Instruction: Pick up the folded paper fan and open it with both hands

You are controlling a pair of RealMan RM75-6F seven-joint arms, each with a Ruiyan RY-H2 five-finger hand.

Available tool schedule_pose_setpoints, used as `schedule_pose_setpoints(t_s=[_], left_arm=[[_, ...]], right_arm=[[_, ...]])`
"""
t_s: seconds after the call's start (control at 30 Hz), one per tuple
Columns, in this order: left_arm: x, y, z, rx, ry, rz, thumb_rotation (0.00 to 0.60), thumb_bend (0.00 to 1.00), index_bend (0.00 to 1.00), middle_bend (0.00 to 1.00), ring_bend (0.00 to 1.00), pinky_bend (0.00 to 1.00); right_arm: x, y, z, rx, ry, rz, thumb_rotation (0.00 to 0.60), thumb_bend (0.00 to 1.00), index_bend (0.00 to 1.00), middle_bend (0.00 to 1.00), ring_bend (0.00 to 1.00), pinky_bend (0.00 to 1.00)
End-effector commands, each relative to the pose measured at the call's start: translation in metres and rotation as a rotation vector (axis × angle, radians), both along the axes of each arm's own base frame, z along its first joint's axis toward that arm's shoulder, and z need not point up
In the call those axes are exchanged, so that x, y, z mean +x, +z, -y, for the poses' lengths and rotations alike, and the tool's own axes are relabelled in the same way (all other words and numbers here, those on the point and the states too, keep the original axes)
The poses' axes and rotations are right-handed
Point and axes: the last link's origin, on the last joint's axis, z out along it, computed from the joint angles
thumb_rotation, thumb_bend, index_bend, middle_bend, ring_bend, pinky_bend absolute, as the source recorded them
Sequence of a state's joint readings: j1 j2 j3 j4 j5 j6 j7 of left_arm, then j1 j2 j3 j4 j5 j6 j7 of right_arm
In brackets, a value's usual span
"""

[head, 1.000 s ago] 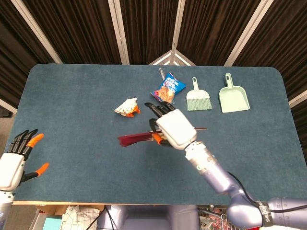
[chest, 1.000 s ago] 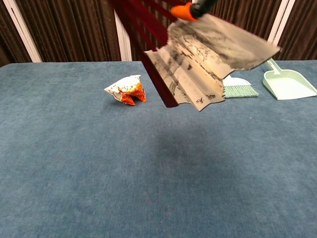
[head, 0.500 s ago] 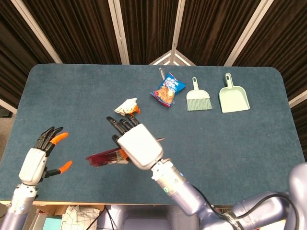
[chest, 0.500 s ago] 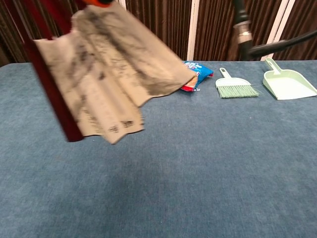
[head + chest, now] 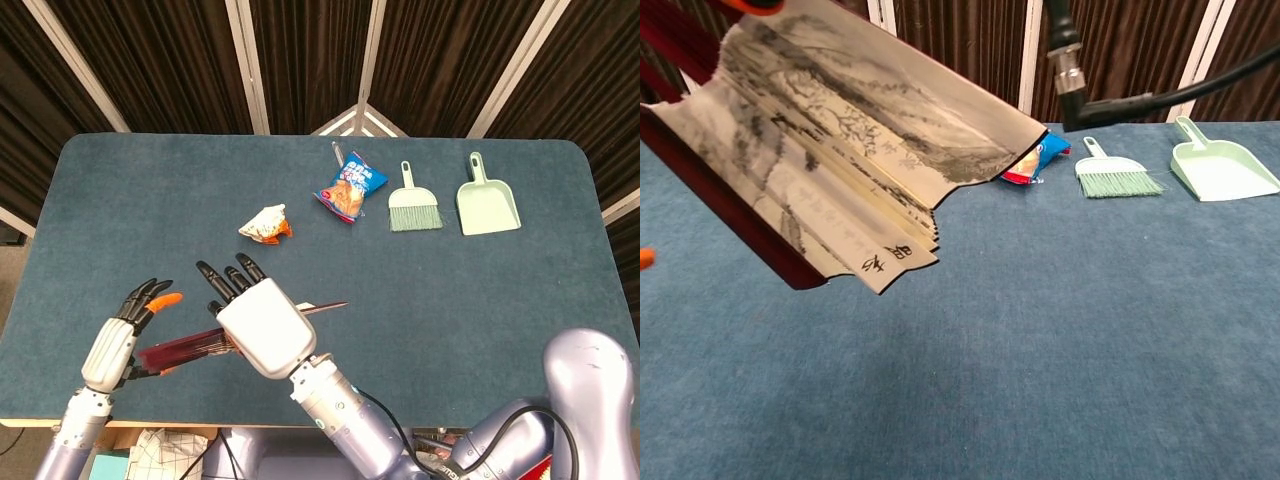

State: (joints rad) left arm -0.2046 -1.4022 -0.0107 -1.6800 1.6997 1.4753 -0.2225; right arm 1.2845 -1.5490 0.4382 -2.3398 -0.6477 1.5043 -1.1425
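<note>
The paper fan point(image 5: 190, 347) (partly spread) is gripped by the right hand point(image 5: 258, 322), its long axis pointing leftward at the spread-fingered, empty left hand point(image 5: 118, 343) just beside.

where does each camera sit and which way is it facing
Head view: high above the near edge, looking steeply down on the table; shows the left hand, the right hand holding the fan, and both forearms.
Chest view: low at the near edge, looking slantwise down across the table toward the curtain; the fan fills the upper left, with a stretch of black cable upper right.
Shared: fan, snack bag, brush, dustpan.
</note>
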Motion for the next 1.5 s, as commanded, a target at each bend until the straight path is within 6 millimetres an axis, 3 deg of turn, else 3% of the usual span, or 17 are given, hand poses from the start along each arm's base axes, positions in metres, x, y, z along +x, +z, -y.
schedule_pose_setpoints(t_s=[0.03, 0.2, 0.87, 1.17, 1.37, 1.5], left_arm=[[0.004, -0.009, 0.001, -0.025, -0.008, 0.023, 0.6, 0.26, 0.25, 0.08, 0.0, 0.09], [0.006, -0.02, 0.003, -0.054, -0.012, -0.014, 0.6, 0.26, 0.25, 0.08, 0.0, 0.08], [0.021, -0.03, 0.001, -0.05, -0.022, 0.052, 0.6, 0.28, 0.36, 0.11, 0.0, 0.09], [0.02, -0.029, 0.003, -0.039, -0.018, 0.061, 0.6, 0.48, 0.51, 0.18, 0.0, 0.09], [0.014, -0.022, 0.001, -0.015, 0.011, 0.072, 0.6, 0.54, 0.62, 0.23, 0.0, 0.09], [0.011, -0.021, 0.0, -0.015, 0.018, 0.063, 0.6, 0.54, 0.64, 0.25, 0.0, 0.09]], right_arm=[[0.001, -0.004, 0.0, -0.014, 0.0, -0.017, 0.6, 0.5, 0.73, 0.14, 0.25, 0.17], [0.003, -0.013, 0.0, -0.017, 0.001, -0.035, 0.6, 0.5, 0.72, 0.14, 0.25, 0.17], [0.016, -0.03, -0.011, -0.003, 0.051, -0.015, 0.6, 0.5, 0.73, 0.14, 0.25, 0.18], [0.02, -0.036, -0.015, -0.008, 0.052, -0.013, 0.6, 0.5, 0.73, 0.14, 0.25, 0.18], [0.017, -0.035, -0.014, 0.002, 0.03, -0.003, 0.6, 0.5, 0.73, 0.14, 0.25, 0.18], [0.015, -0.033, -0.013, -0.006, 0.029, -0.009, 0.6, 0.5, 0.73, 0.14, 0.25, 0.18]])
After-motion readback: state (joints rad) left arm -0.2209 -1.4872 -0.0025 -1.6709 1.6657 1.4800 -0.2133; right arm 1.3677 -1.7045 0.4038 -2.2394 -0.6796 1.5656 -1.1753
